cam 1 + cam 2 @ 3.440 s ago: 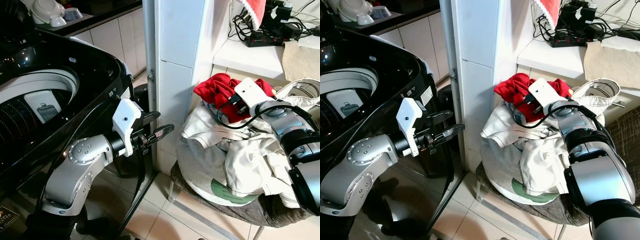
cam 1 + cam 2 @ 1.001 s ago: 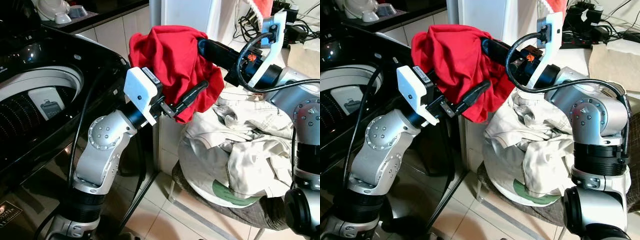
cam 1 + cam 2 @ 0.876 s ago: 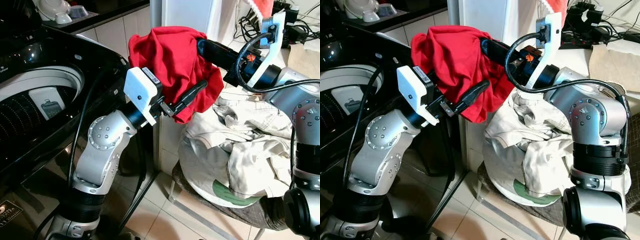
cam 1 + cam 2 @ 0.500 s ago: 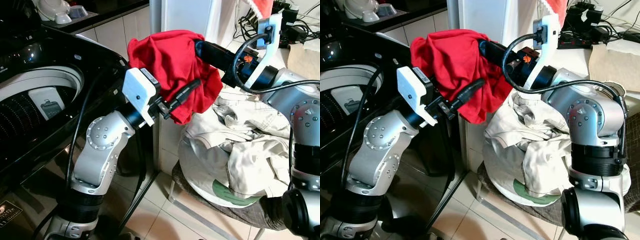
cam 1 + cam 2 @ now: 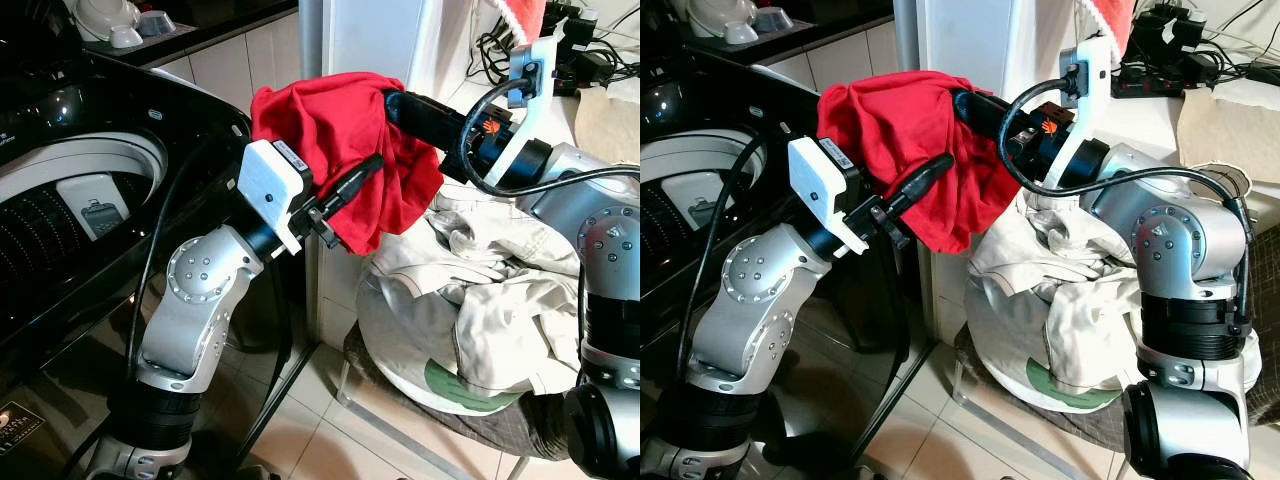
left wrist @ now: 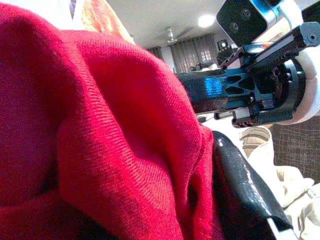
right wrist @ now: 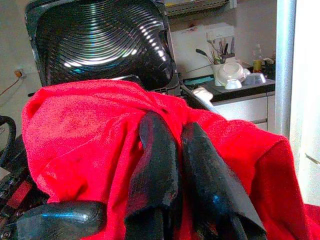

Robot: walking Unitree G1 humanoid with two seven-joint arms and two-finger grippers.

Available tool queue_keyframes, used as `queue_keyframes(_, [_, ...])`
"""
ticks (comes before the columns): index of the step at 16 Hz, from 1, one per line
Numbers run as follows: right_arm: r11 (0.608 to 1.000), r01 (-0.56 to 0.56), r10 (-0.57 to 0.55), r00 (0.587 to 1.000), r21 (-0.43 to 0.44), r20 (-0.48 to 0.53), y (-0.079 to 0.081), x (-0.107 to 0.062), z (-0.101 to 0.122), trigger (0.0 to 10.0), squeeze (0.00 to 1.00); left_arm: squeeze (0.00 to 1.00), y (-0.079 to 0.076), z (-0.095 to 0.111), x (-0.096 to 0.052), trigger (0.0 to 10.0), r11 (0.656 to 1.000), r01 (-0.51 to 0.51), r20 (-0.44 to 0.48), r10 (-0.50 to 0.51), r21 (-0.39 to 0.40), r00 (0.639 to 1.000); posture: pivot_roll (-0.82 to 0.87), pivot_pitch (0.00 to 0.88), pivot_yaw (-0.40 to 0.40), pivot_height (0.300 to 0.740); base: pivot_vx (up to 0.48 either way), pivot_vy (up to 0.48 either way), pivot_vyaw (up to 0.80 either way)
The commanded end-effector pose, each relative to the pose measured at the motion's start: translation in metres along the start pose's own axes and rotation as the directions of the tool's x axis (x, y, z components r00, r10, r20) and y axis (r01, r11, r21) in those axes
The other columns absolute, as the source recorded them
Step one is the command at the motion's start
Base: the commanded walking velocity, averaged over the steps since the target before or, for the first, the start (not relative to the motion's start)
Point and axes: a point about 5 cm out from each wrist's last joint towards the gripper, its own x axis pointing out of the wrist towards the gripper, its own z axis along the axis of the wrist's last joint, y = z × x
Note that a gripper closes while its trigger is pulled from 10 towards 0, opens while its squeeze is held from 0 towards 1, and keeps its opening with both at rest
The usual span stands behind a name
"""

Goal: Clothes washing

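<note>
Red garment (image 5: 345,150) hangs bunched in the air between washing machine (image 5: 90,180) and the pale laundry heap (image 5: 470,300). Right gripper (image 7: 172,165) is clamped on its upper folds. Left gripper (image 5: 355,180) presses against the cloth from below; its finger spacing is hidden.

Red garment (image 5: 345,140): bunched, held aloft, draped, between open washing machine (image 5: 75,190) and pale laundry heap (image 5: 470,300).

I see a chair (image 5: 440,410) on the tiled floor (image 5: 320,440), beside the washing machine (image 5: 90,200). A heap of pale clothes (image 5: 470,310) lies on its seat. On the counter (image 5: 500,110) behind sits a power strip (image 5: 540,70) with tangled cables, beside a beige cloth (image 5: 605,110).
</note>
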Motion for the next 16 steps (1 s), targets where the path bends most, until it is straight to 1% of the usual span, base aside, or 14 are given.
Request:
queue_keyframes(1, [1.0,-0.016,0.016,1.0,-0.012,0.005,0.006,0.001,0.002,0.0,0.0,0.0,0.004,0.0,-0.001,0.0,1.0,-0.008,-0.003,0.008,0.017,1.0,-0.06,0.0,0.022,0.74,0.0,0.0,0.0])
queue_keyframes(5, [1.0,-0.022,0.022,1.0,-0.01,0.002,0.007,0.001,0.001,0.0,0.0,0.0,0.011,0.001,-0.002,0.0,0.998,-0.046,-0.006,0.046,0.043,0.999,-0.06,0.0,0.022,0.74,0.0,0.0,0.0])
queue_keyframes(7, [1.0,-0.022,0.022,1.0,-0.008,-0.001,0.007,0.001,0.001,0.0,0.0,0.0,0.02,-0.001,-0.003,0.0,0.993,-0.091,-0.029,0.093,0.071,0.995,-0.06,0.0,0.02,0.74,0.0,0.0,0.0])
queue_keyframes(8, [1.0,-0.012,0.012,1.0,-0.009,0.0,0.006,0.001,0.001,1.1,0.28,0.0,0.029,-0.003,-0.004,0.0,0.985,-0.141,-0.046,0.146,0.096,0.988,-0.06,0.0,0.019,0.74,0.0,0.0,0.0])
queue_keyframes(9, [1.0,0.003,-0.003,1.0,-0.003,-0.001,0.004,0.002,0.001,8.5,1.0,0.0,0.034,-0.003,-0.004,0.0,0.98,-0.167,-0.051,0.173,0.109,0.984,-0.06,0.0,0.019,0.74,0.0,0.0,0.0])
queue_keyframes(10, [1.0,0.01,-0.01,1.0,0.011,-0.001,0.002,0.002,0.002,10.0,1.0,0.0,0.047,-0.003,-0.005,0.0,0.963,-0.229,-0.062,0.24,0.14,0.969,-0.06,0.0,0.019,0.74,0.0,0.0,0.0])
queue_keyframes(11, [1.0,0.0,0.0,1.0,0.017,0.003,0.003,0.002,0.002,10.0,1.0,0.0,0.066,-0.003,-0.007,0.0,0.932,-0.3,-0.071,0.32,0.203,0.945,-0.06,0.0,0.018,0.74,0.0,0.0,0.0])
queue_keyframes(12, [1.0,-0.01,0.01,1.0,0.002,0.0,0.004,0.003,0.003,10.0,1.0,0.0,0.089,0.002,-0.009,0.0,0.89,-0.367,-0.061,0.396,0.27,0.916,-0.06,0.0,0.019,0.74,0.0,0.0,0.0])
queue_keyframes(13, [1.0,-0.001,0.001,1.0,-0.022,-0.007,0.005,0.003,0.003,10.0,1.0,0.0,0.118,0.015,-0.012,0.0,0.822,-0.443,-0.026,0.483,0.358,0.875,-0.06,0.0,0.019,0.74,0.0,0.0,0.0])
queue_keyframes(14, [0.999,0.0,-0.001,1.0,-0.042,-0.011,0.006,0.004,0.003,10.0,0.47,0.0,0.155,0.039,-0.015,0.0,0.709,-0.531,0.046,0.579,0.465,0.814,-0.06,0.0,0.024,0.74,0.0,0.0,0.0])
queue_keyframes(15, [0.999,-0.002,0.002,1.0,-0.046,-0.01,0.007,0.005,0.002,10.0,0.0,0.0,0.169,0.052,-0.017,0.0,0.655,-0.564,0.084,0.613,0.504,0.786,-0.06,0.0,0.028,0.74,0.0,0.0,0.0])
queue_keyframes(16, [0.999,-0.009,0.009,1.0,-0.051,-0.008,0.009,0.005,0.002,10.0,0.0,0.0,0.187,0.071,-0.02,0.0,0.57,-0.608,0.147,0.651,0.552,0.744,-0.06,0.0,0.03,0.74,0.0,0.0,0.0])
